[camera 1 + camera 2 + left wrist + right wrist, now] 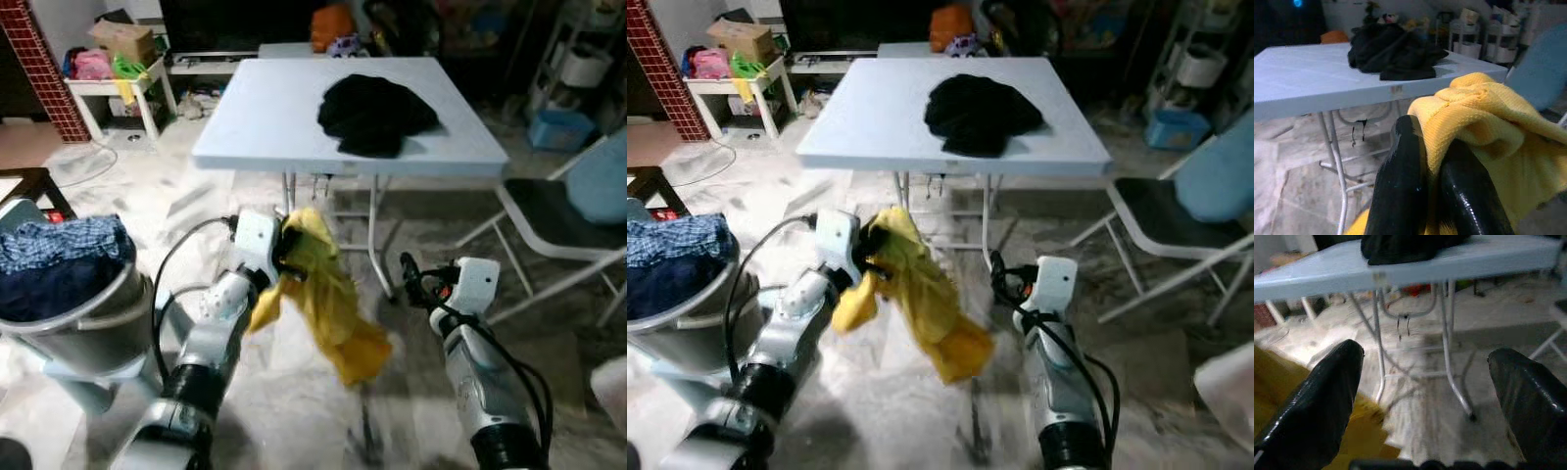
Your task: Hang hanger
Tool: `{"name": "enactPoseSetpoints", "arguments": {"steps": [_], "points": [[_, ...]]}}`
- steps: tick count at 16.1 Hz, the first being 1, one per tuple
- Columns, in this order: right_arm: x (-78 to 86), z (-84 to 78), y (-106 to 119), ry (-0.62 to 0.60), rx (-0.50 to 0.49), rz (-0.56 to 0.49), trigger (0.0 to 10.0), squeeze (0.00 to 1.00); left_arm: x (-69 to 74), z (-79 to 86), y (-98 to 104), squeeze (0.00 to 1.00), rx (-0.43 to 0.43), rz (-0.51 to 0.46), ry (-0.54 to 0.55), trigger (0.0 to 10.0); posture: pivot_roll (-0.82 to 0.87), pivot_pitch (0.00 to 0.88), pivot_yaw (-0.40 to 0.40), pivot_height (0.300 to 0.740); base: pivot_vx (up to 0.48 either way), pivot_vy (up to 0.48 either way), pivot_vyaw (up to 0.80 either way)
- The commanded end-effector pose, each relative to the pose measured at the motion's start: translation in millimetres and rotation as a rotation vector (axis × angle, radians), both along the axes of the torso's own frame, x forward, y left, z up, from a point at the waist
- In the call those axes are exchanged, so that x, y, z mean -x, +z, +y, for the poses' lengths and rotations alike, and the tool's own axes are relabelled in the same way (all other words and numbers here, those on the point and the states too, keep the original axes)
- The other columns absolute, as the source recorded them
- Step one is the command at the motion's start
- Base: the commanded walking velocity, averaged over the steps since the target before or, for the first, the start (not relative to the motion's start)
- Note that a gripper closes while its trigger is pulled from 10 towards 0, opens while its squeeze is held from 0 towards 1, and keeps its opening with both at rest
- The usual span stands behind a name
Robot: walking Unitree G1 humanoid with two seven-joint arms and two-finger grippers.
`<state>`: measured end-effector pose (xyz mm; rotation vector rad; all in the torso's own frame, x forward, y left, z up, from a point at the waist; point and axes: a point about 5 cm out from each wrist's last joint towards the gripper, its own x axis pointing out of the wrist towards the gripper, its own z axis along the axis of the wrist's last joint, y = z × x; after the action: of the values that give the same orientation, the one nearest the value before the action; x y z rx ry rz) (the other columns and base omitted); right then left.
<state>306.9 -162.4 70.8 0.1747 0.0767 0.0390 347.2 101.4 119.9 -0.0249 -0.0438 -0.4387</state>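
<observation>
Left eye view: left tool [286, 247] pinching crumpled yellow knit cloth [328, 299], held low over the floor, near side of white folding surface [265, 117]. Right tool [411, 274] spread wide, empty, just right. Black garment heap [374, 113] on surface, just right of middle.

Ahead of you stands a white folding surface [265, 117] on thin metal legs, with a crumpled black garment [374, 113] lying just right of its middle. To your left sits a grey basket [73, 328] heaped with blue checked clothes [59, 250]. A folding chair [573, 220] stands at right. Beyond, a cardboard box [122, 39] rests on a low white shelf [103, 88].
</observation>
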Motion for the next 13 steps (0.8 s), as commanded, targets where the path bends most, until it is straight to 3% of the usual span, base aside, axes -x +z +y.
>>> {"name": "enactPoseSetpoints", "arguments": {"steps": [1, 3, 13], "points": [[-6.4, 8.9, 11.2, 0.021, 0.001, -0.039, 10.0, 0.00, -6.6, 6.6, 5.1, 0.00, 0.032, 0.019, 0.035, 10.0, -0.09, 0.058, 0.027, 0.740, 0.000, 0.000, 0.00], [-10.0, 8.8, 16.7, 0.021, 0.000, -0.049, 10.0, 0.00, -7.1, 5.7, 5.9, 0.00, 0.035, 0.016, 0.027, 10.0, -0.09, 0.073, 0.021, 0.740, 0.000, 0.412, -0.31], [-7.4, 7.5, 16.1, 0.021, 0.007, -0.042, 10.0, 0.00, -8.0, 15.1, 6.2, 0.00, 0.038, 0.019, 0.060, 10.0, -0.07, 0.127, 0.012, 0.740, 0.000, 0.480, -0.80]]}}
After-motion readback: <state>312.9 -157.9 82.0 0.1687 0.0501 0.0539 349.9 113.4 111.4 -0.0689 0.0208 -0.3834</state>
